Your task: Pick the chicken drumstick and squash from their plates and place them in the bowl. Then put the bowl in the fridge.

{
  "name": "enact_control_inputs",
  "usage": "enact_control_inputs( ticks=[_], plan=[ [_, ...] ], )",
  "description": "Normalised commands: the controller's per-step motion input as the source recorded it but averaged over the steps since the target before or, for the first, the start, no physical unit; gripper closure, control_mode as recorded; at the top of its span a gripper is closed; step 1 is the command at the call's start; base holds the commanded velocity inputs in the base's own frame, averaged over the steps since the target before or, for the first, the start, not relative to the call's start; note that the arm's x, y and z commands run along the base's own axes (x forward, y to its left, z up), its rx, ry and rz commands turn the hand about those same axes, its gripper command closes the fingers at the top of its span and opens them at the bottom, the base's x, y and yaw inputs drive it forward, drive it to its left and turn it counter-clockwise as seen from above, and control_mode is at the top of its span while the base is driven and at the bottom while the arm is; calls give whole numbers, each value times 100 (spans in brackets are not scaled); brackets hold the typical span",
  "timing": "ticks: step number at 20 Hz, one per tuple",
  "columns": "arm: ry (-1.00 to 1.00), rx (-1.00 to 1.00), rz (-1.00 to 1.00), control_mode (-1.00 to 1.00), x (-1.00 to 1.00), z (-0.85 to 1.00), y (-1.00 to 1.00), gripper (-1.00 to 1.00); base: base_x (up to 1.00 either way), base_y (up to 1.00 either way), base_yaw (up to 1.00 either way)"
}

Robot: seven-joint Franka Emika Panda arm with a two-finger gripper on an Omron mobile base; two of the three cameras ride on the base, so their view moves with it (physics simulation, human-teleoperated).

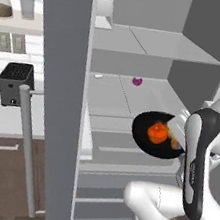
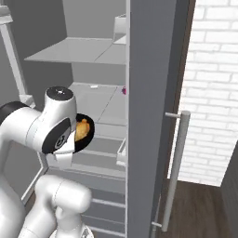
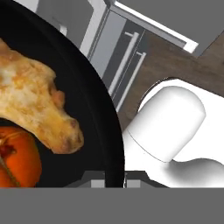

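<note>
While my gripper (image 3: 114,180) is clamped tight on the rim of the black bowl (image 1: 146,135), I hold the bowl in the air at the open fridge (image 1: 142,51), in front of its pale middle shelves. Inside the bowl, the chicken drumstick (image 3: 33,105) lies touching the squash (image 3: 17,157).

Pale grey fridge shelf (image 1: 110,89), small magenta object (image 1: 136,81) on it, perhaps a fruit
</note>
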Motion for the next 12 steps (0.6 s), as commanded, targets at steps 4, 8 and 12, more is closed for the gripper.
enact_control_inputs(
  ticks=[4, 8, 12],
  plan=[
    [0, 0, 0, 100, 0, 0, 0, 100, 100, 19, 2],
    [0, 0, 0, 100, 0, 0, 0, 100, 88, 3, 0],
    [0, 0, 0, 100, 0, 0, 0, 100, 66, 5, 0]
  ],
)
